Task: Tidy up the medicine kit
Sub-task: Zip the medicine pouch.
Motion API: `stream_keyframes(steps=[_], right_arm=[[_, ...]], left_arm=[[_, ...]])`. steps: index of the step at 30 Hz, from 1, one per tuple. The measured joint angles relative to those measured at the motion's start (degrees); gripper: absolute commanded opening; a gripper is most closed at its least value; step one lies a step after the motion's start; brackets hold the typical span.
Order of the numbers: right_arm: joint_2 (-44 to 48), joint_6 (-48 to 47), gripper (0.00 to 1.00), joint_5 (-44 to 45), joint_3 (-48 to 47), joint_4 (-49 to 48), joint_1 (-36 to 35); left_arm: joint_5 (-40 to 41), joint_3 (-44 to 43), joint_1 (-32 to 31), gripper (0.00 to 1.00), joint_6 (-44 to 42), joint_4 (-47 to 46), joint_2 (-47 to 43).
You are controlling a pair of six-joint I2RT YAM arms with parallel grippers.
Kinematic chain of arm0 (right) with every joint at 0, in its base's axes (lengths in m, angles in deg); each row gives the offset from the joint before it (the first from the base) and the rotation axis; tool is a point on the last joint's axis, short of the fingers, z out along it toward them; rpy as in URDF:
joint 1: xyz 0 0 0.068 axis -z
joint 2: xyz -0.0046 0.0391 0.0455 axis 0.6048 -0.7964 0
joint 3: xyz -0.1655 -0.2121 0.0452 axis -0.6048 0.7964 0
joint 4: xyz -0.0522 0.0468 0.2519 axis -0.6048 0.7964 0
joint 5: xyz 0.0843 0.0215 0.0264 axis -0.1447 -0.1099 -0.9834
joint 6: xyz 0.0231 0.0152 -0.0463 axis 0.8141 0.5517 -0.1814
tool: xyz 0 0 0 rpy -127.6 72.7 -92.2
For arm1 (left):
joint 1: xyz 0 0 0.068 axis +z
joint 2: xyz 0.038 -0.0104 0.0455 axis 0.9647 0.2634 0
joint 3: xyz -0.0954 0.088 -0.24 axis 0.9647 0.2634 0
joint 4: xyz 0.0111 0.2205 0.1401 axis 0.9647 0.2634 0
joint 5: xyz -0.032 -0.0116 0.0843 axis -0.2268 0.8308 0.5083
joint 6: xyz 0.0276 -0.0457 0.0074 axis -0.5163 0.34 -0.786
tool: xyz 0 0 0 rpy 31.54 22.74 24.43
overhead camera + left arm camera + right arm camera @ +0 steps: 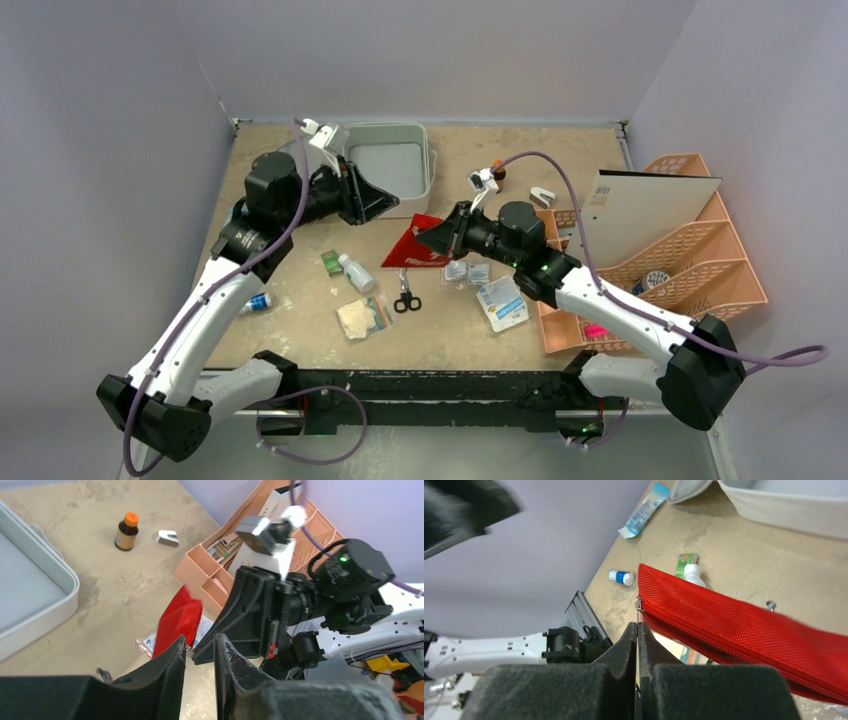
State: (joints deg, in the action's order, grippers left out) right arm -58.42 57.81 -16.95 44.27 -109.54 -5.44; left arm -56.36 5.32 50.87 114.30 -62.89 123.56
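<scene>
The medicine kit [388,165], a light-grey rounded case, lies open at the back of the table; its rim also shows in the left wrist view [60,587] and the right wrist view [784,507]. My left gripper [378,205] hovers by the case's front right corner, its jaws a narrow gap apart and empty [200,647]. My right gripper [443,236] is shut on the zipper pull [638,611] of the red pouch [744,630], at its upper end. The pouch [418,243] is tilted up off the table between the two grippers.
Scissors [406,300], a white bottle [356,272], a green box [331,262], a packet [362,317], sachets [467,271], blister packs [503,303] and a blue-capped vial [258,302] lie on the table. A brown bottle [497,175] and a white clip [542,196] sit further back. A peach organizer [690,260] stands at the right.
</scene>
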Motion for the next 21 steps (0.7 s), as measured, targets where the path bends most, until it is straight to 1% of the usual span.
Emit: stream_keyframes(steps=[3, 4, 6, 12, 16, 21], right_arm=[[1.2, -4.8, 0.0, -2.4, -1.8, 0.1, 0.0], [1.6, -6.2, 0.0, -3.0, -2.3, 0.1, 0.0], [2.1, -8.6, 0.0, -4.2, -3.1, 0.3, 0.0], [2.3, -12.9, 0.0, -6.9, -4.0, 0.3, 0.0], [1.6, -14.1, 0.0, -8.3, -4.1, -0.2, 0.0], [0.5, -14.7, 0.0, -9.8, -4.1, -0.7, 0.0]], left_arm=[[0.0, -6.3, 0.0, 0.36, -1.0, 8.1, 4.1], [-0.4, -8.0, 0.0, 0.42, -1.4, 10.2, 5.3], [-1.5, -9.1, 0.0, 0.48, -2.1, 12.4, 6.3], [-4.0, -10.1, 0.1, 0.51, -4.6, 17.0, 7.0], [-5.7, -12.7, 0.1, 0.55, -5.3, 18.8, 10.1], [-7.3, -13.0, 0.1, 0.55, -4.9, 19.8, 14.1]])
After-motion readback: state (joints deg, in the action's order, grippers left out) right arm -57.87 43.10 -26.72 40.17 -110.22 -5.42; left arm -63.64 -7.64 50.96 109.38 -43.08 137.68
